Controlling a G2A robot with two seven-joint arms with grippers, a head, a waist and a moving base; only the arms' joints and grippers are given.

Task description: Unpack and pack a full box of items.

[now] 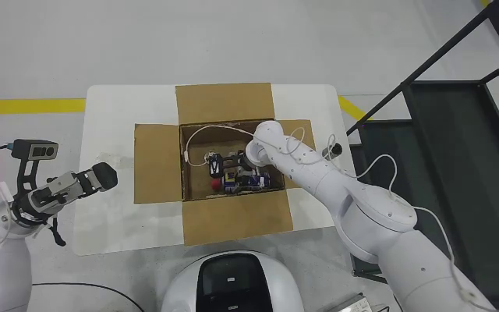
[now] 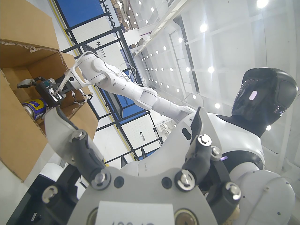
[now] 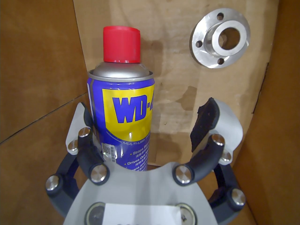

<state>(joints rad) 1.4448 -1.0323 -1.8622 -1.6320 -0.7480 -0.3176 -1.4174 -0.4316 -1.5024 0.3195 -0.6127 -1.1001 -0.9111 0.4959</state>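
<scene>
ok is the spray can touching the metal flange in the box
Apart. The right wrist view shows the spray can and the metal flange with a plain stretch of bare box cardboard between them.

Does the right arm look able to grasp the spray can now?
Likely yes: the right tool is open inside the cardboard box, the spray can between its fingers, nothing blocking.
</scene>
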